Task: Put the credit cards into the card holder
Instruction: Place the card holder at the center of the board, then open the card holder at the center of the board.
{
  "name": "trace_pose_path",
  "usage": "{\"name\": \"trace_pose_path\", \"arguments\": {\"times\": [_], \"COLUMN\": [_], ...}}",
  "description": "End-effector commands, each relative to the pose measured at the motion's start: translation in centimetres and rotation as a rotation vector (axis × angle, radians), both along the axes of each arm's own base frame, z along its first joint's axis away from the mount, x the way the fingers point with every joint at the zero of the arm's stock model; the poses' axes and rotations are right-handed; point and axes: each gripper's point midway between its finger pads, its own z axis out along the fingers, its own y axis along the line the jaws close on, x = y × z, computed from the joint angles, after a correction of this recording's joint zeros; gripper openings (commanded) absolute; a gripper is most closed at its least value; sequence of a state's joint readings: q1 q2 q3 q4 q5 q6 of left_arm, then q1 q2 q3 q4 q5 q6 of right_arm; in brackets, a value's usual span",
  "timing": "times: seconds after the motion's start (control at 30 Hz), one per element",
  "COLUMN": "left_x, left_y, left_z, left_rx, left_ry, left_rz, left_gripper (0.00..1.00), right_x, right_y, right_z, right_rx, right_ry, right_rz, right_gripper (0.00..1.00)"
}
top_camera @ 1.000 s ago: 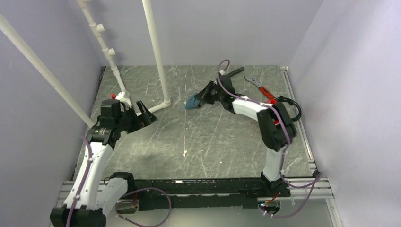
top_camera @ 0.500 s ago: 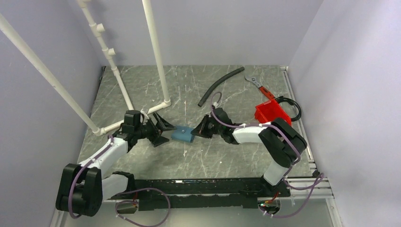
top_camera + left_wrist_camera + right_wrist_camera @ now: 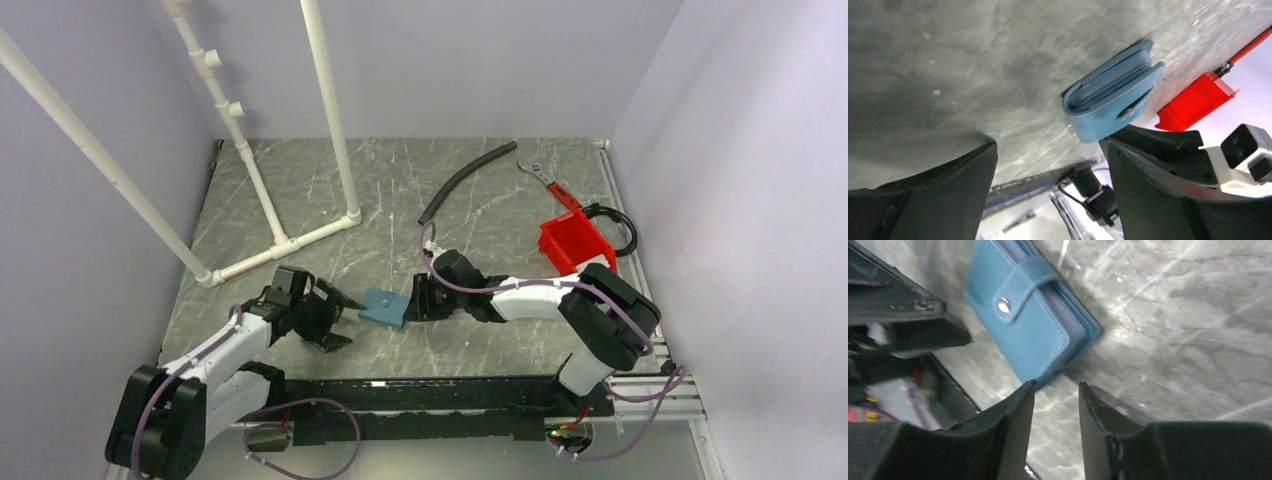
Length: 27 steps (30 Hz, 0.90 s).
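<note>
Top external view: the card holder (image 3: 383,307), carried aloft by the right end effector (image 3: 413,299) one second earlier, now lies closed on the bench (image 3: 480,220) between both arms. The right end effector has let go, its fingers narrowly apart and empty. The left end effector (image 3: 350,320) stands wide apart just beside the holder. A white card is visible in the red bin; unfastening the strap (image 3: 1024,279) is probably the next step.

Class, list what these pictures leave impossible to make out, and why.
1. Credit cards: only a white one shows, in the red bin; the closed card holder hides its contents.
2. Other red bin contents: top view, too small; left wrist view, its wall blocks them.
</note>
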<state>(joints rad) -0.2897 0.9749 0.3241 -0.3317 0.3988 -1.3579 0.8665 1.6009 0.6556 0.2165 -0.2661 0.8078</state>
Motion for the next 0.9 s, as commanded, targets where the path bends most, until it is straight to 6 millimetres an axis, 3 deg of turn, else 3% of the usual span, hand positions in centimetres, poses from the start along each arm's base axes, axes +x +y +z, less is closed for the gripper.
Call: {"name": "trace_pose_path", "arguments": {"times": [0.0,0.1,0.2,0.4,0.47,0.53,0.57,0.67,0.73,0.8,0.87], "left_x": [-0.6,-0.2,0.6,2.1,2.2,2.4,2.4,2.1,1.5,1.2,1.0], "left_y": [-0.8,-1.0,-1.3,-0.7,-0.1,0.1,0.2,0.8,1.6,2.0,2.4], "left_z": [-0.5,-1.0,-1.9,-4.2,-5.1,-5.5,-5.7,-6.3,-7.0,-7.2,-7.3], "left_rx": [-0.054,-0.065,-0.091,-0.025,0.023,0.057,0.071,0.127,0.179,0.209,0.231], "left_ry": [0.110,0.112,0.103,0.056,0.048,0.023,0.022,0.037,0.065,0.068,0.066], "left_rz": [0.026,0.042,0.067,0.080,0.080,0.048,0.035,0.005,-0.006,-0.017,-0.023], "left_gripper": [0.85,0.81,0.75,0.62,0.56,0.49,0.47,0.40,0.37,0.36,0.36], "right_x": [0.9,2.9,3.5,-1.2,-2.0,-1.2,-0.3,1.6,1.9,2.6,3.2], "right_y": [-2.1,-1.7,-0.8,3.6,3.6,2.6,1.9,0.8,1.7,2.9,3.8], "right_z": [-0.2,-0.2,-0.5,0.6,1.4,2.0,2.4,4.0,4.9,5.6,4.9], "right_rx": [-0.181,-0.268,-0.256,0.000,0.033,-0.021,-0.077,-0.261,-0.258,-0.234,-0.229], "right_ry": [-0.246,-0.283,-0.275,-0.125,-0.106,-0.168,-0.241,-0.512,-0.680,-0.844,-0.933], "right_rz": [0.223,0.262,0.283,0.333,0.310,0.275,0.265,0.322,0.429,0.533,0.588], "right_gripper": [0.41,0.25,0.22,0.13,0.13,0.13,0.15,0.36,0.50,0.54,0.55]}}
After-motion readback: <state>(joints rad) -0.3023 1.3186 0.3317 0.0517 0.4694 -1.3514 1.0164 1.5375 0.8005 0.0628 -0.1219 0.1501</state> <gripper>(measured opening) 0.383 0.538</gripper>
